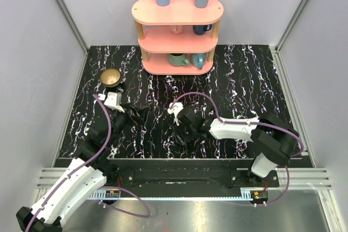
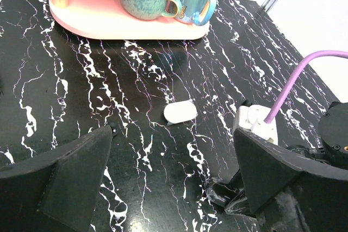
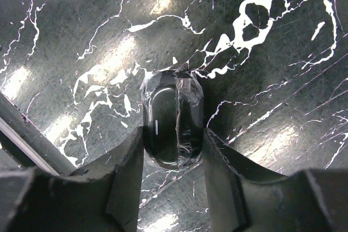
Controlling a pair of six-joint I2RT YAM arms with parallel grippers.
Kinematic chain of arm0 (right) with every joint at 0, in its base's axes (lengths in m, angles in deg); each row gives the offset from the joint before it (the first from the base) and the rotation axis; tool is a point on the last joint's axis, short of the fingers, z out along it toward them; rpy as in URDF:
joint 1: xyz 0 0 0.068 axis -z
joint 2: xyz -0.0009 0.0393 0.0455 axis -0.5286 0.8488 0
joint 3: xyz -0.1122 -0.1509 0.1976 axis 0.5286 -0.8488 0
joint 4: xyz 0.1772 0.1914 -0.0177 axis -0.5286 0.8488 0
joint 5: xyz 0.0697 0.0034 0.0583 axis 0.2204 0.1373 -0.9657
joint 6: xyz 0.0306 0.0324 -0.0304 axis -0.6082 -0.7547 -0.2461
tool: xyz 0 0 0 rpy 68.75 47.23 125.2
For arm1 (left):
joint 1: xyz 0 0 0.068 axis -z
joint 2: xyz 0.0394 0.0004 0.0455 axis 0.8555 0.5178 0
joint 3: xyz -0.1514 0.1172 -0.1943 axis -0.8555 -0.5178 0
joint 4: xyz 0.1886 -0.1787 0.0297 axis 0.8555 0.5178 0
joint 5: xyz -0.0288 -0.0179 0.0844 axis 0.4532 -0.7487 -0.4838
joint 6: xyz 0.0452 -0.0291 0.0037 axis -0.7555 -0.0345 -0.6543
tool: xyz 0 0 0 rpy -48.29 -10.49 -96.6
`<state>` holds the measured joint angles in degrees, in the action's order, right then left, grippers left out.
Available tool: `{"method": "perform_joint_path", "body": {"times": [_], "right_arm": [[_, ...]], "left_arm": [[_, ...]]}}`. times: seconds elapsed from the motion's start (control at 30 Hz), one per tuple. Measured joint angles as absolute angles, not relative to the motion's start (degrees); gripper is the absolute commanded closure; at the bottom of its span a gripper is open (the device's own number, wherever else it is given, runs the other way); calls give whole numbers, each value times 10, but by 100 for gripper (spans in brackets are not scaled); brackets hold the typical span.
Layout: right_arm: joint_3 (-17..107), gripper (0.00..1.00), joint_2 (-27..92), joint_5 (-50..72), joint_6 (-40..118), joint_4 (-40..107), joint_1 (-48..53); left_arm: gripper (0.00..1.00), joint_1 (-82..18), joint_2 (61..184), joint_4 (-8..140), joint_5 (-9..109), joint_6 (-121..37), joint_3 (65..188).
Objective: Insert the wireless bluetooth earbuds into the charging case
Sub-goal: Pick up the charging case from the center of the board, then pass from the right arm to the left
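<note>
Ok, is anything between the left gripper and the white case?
Yes: a small black object lies on the marble tabletop between the open left gripper and the white case; the right gripper sits off to the side.

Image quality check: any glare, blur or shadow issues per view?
Right wrist: bright glare patches on the marble table, highlights on the film-wrapped dark oval object between the right fingers; detail is sharp. Left wrist: the left fingers loom dark and slightly soft at the bottom, the white charging case is crisp with a thin shadow. Top external: even, soft light, no strong glare.
</note>
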<state>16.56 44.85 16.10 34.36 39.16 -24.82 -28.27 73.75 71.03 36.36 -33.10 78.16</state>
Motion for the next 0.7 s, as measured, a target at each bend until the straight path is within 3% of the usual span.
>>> {"method": "perform_joint_path", "body": {"times": [0.2,0.4,0.7], "right_arm": [[166,75,449,161,344,391,-248],[158,83,425,164,344,384,-248],[116,88,207,110,431,314,-251]], "left_arm": [[1,-283,736,699,364,-328,781],[1,-283,736,674,375,-321,773],[1,-283,747,645,434,-307,771]]}}
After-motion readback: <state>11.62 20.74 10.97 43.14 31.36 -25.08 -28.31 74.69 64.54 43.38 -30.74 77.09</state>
